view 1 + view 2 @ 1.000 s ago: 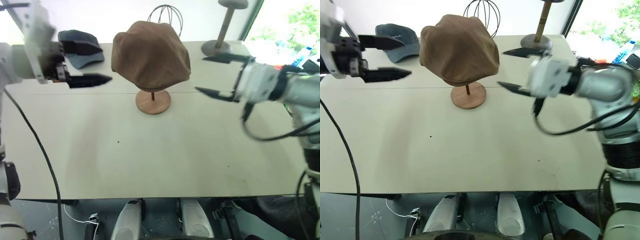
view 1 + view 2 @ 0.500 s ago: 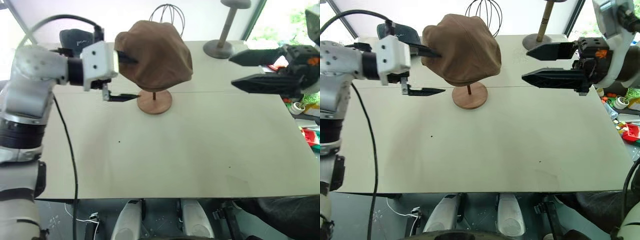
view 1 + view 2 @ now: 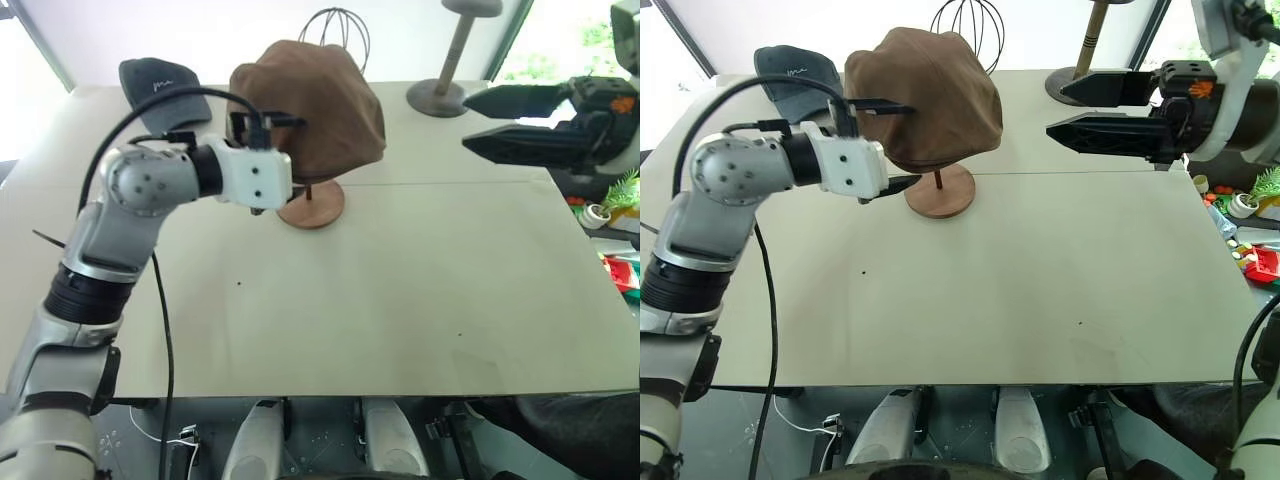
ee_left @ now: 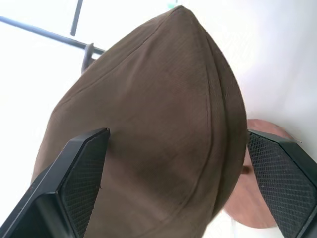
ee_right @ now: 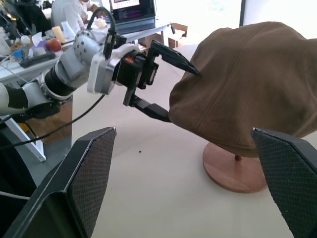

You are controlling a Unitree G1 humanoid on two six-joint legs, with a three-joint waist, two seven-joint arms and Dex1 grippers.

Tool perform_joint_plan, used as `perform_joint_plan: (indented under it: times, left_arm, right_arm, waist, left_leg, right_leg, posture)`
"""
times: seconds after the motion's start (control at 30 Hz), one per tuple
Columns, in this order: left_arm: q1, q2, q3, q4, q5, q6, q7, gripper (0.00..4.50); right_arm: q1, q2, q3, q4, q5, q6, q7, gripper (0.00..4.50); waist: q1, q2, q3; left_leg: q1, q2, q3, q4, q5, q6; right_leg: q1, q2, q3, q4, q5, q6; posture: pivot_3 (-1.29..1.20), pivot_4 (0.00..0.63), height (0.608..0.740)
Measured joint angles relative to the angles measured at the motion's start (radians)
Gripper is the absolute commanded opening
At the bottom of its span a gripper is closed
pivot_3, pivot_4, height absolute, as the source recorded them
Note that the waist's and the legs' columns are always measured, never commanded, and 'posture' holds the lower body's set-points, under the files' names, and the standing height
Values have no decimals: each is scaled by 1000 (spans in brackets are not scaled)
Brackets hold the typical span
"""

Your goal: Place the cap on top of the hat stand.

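Worktop (image 3: 1040,290): pale, flat, carries all items.
Cap (image 3: 930,95): brown, soft, draped over the top of the hat stand (image 3: 938,190), at 12 o'clock on the worktop; stand's round base shows beneath.
Left gripper (image 3: 890,145): at the cap's 9 o'clock side, fingers (image 5: 173,57) apart, one above and one below the cap's edge.
Right gripper (image 3: 1065,110): at 3 o'clock of the cap, well apart from it, fingers apart, holding nothing.
Navy cap (image 3: 790,75): at 10 o'clock.
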Motion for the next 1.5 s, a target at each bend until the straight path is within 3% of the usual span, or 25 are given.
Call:
perform_joint_plan:
  times: [0.4,0.5,0.73,0.97,1.5]
  left_arm:
    - [11,-72,-26,84,119,-80,119,4500]
    - [2,-88,-35,103,124,-103,127,3707]
    - [-3,-87,-23,103,112,-130,134,90]
    - [-3,-87,7,108,61,-166,136,29]
    - [-161,-51,162,369,-311,-447,35,29]
  right_arm:
    - [1,29,0,-6,-37,-3,-11,4470]
    - [2,31,0,-15,-49,-10,-11,4500]
    - [42,32,1,-34,-69,-32,-4,4500]
    - [44,32,1,-42,-81,-45,13,4500]
    - [43,31,6,-38,-125,-80,65,4500]
  waist:
    - [14,0,0]
    - [12,0,0]
    - [14,0,0]
    - [13,0,0]
    - [11,0,0]
  left_leg:
    - [-3,0,-1,7,-1,2]
    - [-6,0,-1,11,-2,3]
    - [-7,0,-1,13,-2,3]
    - [-7,0,-1,13,-2,3]
    - [-9,-1,-1,13,-2,3]
  right_leg:
    - [0,0,-1,1,0,1]
    - [0,0,-1,1,2,2]
    - [0,0,-1,1,3,3]
    - [0,0,-1,1,3,3]
    - [-1,0,-1,0,3,4]
  posture:
    - [0,150,740]
    - [0,150,740]
    - [0,150,740]
    - [0,150,740]
    - [0,150,740]
